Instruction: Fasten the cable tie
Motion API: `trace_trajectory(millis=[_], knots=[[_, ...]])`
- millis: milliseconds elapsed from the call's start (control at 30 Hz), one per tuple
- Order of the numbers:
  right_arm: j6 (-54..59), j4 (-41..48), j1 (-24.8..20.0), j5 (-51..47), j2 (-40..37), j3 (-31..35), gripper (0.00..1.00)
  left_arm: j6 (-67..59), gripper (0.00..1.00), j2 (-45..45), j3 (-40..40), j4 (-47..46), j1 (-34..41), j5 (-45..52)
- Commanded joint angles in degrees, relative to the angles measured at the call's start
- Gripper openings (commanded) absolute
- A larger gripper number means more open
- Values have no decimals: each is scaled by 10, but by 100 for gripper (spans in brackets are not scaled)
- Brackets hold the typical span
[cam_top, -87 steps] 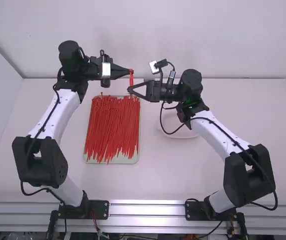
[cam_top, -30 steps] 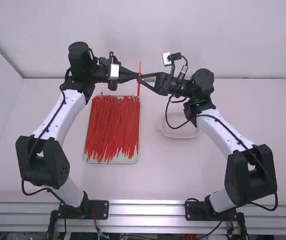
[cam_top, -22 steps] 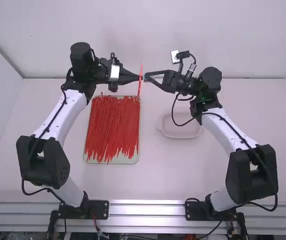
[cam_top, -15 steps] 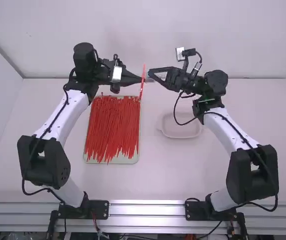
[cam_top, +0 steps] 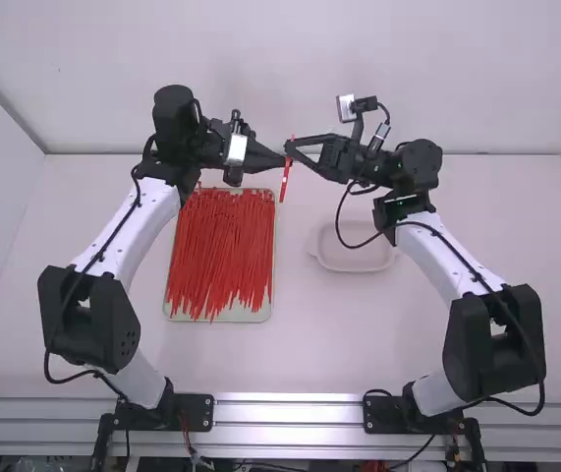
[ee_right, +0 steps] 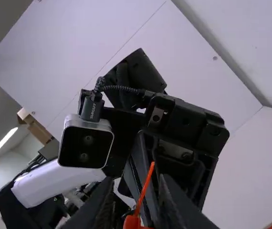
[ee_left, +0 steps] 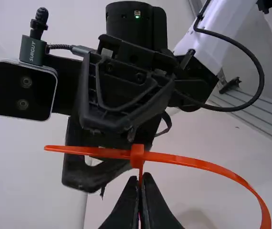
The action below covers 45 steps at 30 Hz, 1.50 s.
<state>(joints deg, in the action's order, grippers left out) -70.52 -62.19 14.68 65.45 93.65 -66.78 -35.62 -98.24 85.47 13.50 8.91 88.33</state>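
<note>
The left claw [ee_left: 139,188] is clamping the looped orange cable tie [ee_left: 137,155] beneath its head in mid-air, while the right claw [ee_right: 136,202] is hanging spread-fingered around its tail, so threading is looking done and cinching tight is remaining.

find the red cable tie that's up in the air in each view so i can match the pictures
High view: cable tie hangs mid-air, pinched at the left gripper tip.
Left wrist view: cable tie arcs across, its head at the shut left fingertips.
Right wrist view: cable tie strip stands between the right gripper's open fingers.
Shared landmark: the left gripper pinching it.
</note>
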Motion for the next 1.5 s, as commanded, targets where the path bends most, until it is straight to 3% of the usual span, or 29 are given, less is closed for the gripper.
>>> trace_trajectory(millis=[0,67,467,900,1133,1467], knots=[[-5,-5,3,1,0,-7,15,3,2,3,-3,0,4,13],[-17,-4,4,-1,0,-7,0,3,2,3,-3,0,5,14],[-17,-5,3,1,0,-7,0,2,2,3,-3,-63,7,14],[-31,-8,-12,-1,0,-7,0,-32,2,3,-5,-223,1,8],[-66,-77,-28,-2,0,-7,0,-104,2,3,-26,-318,1,6],[-131,-173,-67,-10,0,-7,0,-109,2,3,-110,-324,1,8]])
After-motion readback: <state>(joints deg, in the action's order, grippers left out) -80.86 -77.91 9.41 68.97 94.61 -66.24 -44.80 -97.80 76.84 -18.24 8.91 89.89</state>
